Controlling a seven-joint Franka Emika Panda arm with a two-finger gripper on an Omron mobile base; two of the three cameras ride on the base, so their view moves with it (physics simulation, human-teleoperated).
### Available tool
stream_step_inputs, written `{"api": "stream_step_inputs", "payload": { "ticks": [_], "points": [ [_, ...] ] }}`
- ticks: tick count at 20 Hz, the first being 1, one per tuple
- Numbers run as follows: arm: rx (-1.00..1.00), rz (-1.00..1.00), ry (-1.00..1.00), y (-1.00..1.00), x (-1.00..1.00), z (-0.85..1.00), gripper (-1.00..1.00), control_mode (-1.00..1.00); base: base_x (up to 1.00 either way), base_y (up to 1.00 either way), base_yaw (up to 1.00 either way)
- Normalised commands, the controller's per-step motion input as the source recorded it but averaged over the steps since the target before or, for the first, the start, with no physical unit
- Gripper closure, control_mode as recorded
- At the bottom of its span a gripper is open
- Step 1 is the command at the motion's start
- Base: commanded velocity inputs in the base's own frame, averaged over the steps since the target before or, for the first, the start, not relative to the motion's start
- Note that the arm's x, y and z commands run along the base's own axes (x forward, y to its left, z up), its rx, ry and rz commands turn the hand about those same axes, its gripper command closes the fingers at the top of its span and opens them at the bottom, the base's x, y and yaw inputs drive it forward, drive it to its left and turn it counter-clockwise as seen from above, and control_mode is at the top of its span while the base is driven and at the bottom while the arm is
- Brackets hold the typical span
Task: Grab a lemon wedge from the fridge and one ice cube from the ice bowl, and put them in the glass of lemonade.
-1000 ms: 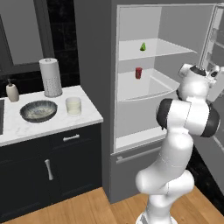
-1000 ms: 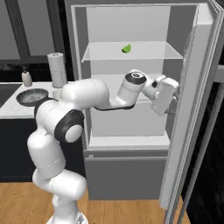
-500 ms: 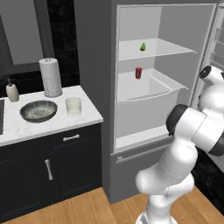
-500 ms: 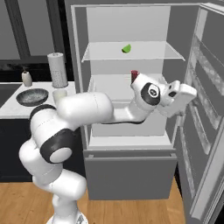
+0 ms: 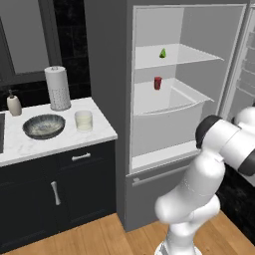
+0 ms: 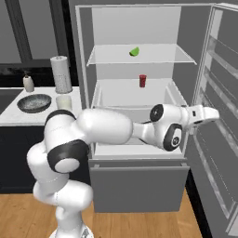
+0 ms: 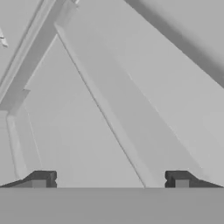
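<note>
Swinging right over the last sec, the white arm now has the tall grey fridge [image 6: 139, 28] door fully open, so the shelves are reachable. Two-finger gripper [image 7: 109, 179] faces the door's inner racks, jaws spread wide w/ nothing between them. Tiny yellow-green lemon wedge [image 6: 134, 51] sits on the top shelf, above a small red object [image 6: 142, 81]. Wedge pick comes next, I'd say.

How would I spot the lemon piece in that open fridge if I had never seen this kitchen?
Look into the tall grey open fridge and find its upper pale shelf. The tiny yellow-green lemon wedge sits alone there. The small red object stands on the shelf below, darker and cylindrical.
</note>
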Motion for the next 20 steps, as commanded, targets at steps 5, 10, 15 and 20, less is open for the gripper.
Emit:
{"api": "stream_step_inputs", "payload": {
  "ticks": [5,10,15,20],
  "points": [
    [0.01,0.27,-0.1,-0.41,0.17,0.42,-1.0,-1.0,0.0,0.0,0.0],
    [0.0,0.08,0.0,-0.33,0.07,0.65,-1.0,-1.0,0.0,0.0,0.0],
    [0.13,0.08,-0.09,0.0,-0.27,0.5,-1.0,-1.0,0.0,0.0,0.0],
    [0.11,0.03,-0.05,0.4,-0.11,0.76,-1.0,-1.0,0.0,0.0,0.0]
  ]
}}
